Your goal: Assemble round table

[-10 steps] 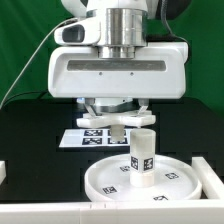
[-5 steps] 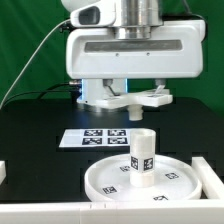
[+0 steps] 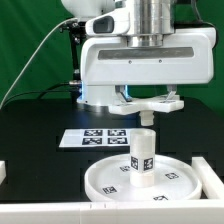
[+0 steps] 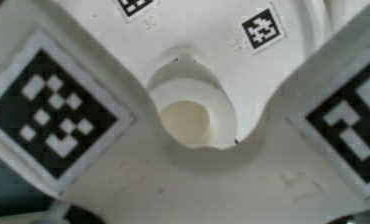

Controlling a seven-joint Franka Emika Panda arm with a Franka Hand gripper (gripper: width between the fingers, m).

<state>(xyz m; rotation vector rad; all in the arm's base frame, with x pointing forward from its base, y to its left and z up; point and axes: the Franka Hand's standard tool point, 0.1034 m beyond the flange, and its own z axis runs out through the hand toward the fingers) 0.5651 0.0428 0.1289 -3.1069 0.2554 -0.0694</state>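
Exterior view: the gripper (image 3: 147, 113) hangs above the table w/ the small cross-shaped piece (image 3: 153, 102) pinched between its fingers, the piece's flat white arms sticking out to both sides just under the gripper body, level or nearly so. It sits clear of everything below, above and a bit to the exterior view's right of the short thick cylinder (image 3: 143, 159). That cylinder stands upright on the centre of the large round disc (image 3: 172, 183), tags on its side, its top end free. The disc lies flat at the front of the black table (image 3: 35, 130), rim up, tags on its face. Behind it, apart from the disc, the marker board (image 3: 98, 137) lies flat. Wrist view: very close on the cross-shaped piece (image 4: 185, 115), white arms w/ big tags spreading out from its centre; the fingers themselves can't be made out there.
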